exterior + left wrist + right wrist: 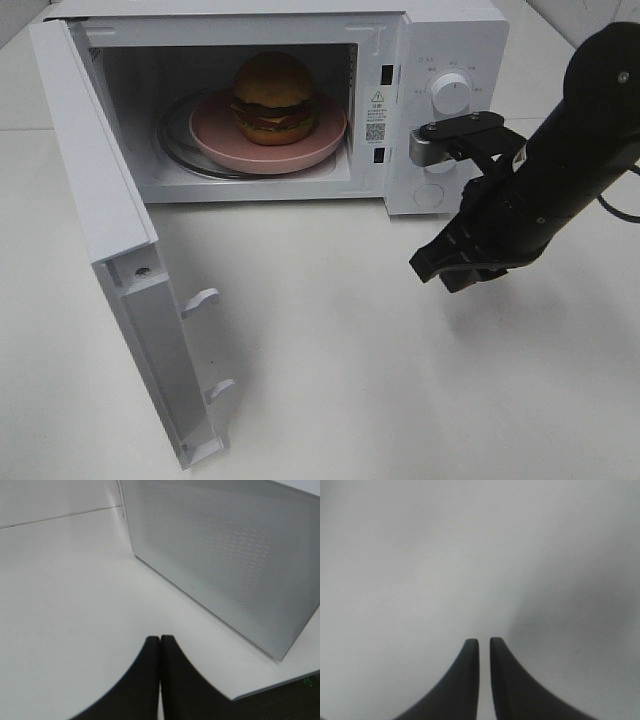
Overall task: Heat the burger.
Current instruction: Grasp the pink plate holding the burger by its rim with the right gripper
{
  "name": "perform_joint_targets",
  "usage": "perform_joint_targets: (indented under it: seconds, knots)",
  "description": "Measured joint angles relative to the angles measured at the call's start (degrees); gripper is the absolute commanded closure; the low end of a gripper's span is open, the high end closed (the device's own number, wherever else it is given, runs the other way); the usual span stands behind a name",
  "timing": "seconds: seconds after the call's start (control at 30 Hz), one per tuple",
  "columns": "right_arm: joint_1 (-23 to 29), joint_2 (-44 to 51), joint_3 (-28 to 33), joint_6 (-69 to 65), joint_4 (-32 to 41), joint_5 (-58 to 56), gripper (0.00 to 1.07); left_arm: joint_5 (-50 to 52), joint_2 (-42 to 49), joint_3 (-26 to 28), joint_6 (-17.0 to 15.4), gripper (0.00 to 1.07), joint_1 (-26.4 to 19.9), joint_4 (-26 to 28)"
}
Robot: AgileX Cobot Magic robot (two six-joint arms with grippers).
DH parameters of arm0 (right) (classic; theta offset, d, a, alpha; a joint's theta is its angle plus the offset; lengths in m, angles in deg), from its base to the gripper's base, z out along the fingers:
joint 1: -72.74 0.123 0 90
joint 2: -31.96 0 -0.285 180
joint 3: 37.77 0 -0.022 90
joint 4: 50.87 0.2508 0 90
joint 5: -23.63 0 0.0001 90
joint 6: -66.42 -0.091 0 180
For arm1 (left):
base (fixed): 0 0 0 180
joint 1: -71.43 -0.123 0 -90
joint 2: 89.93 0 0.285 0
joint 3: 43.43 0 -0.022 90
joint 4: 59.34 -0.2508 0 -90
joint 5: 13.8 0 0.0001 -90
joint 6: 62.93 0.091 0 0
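R gripper (435, 265) hangs over the table (350, 360) in front of the microwave (440, 30) controls, fingers almost together w/ only a thin slit, nothing in them. L gripper (160, 639) is fully closed, empty, near the outer face of the wide-open door (100, 210). Burger (275, 95) sits on the pink plate (215, 135) inside the oven, so loading looks done. Step in hand, I'd say: shutting the door. Next move prob needs a push on the door's outer face, swinging it round to latch w/o shifting the oven; then the dial (451, 95) for heat
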State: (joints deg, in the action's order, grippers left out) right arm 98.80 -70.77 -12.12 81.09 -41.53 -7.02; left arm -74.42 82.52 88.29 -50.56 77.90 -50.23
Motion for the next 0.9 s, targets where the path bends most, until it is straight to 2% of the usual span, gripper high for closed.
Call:
perform_joint_targets:
  seconds: [0.03,0.07,0.13,0.2,0.23,0.3,0.33,0.4,0.47,0.5,0.7,0.9]
  knots:
    - [0.00,0.00,0.00,0.00,0.00,0.00,0.95,0.00,0.00,0.00,0.00,1.06,0.00,0.00]
    - [0.00,0.17,-0.17,4.64,4.87,-0.74,0.93,0.00,0.00,0.00,0.00,1.06,0.00,0.00]
    - [0.00,0.29,-0.29,6.88,7.10,-1.03,0.91,0.00,0.00,0.00,0.00,1.06,0.00,0.00]
    - [0.00,0.46,-0.46,12.72,13.01,-1.66,0.81,0.00,0.00,0.00,0.00,1.06,0.00,0.00]
    - [0.00,0.46,-0.46,12.72,13.01,-1.66,0.81,0.00,0.00,0.00,0.00,1.06,0.00,0.00]
    - [0.00,0.46,-0.46,15.81,17.48,-1.66,0.64,0.00,0.00,0.00,0.00,1.06,0.00,0.00]
    - [0.00,0.46,-0.46,15.81,17.48,-1.66,0.64,0.00,0.00,0.00,0.00,1.06,0.00,0.00]
    - [0.00,0.46,-0.97,19.31,21.03,-2.01,0.52,0.00,0.00,0.00,0.00,1.06,0.00,0.00]
    - [0.00,0.46,-1.89,21.60,22.17,-2.58,0.49,0.00,0.00,0.00,0.00,1.06,0.00,0.00]
    - [0.00,0.46,-2.46,22.40,22.57,-2.69,0.44,0.00,0.00,0.00,0.00,1.06,0.00,0.00]
    - [0.17,0.46,-6.02,26.47,23.26,-3.09,0.41,0.00,0.00,0.00,0.00,1.06,0.00,0.00]
    - [4.93,0.34,-8.82,34.61,23.15,-0.46,0.42,0.00,0.00,0.00,0.00,1.06,0.00,0.00]
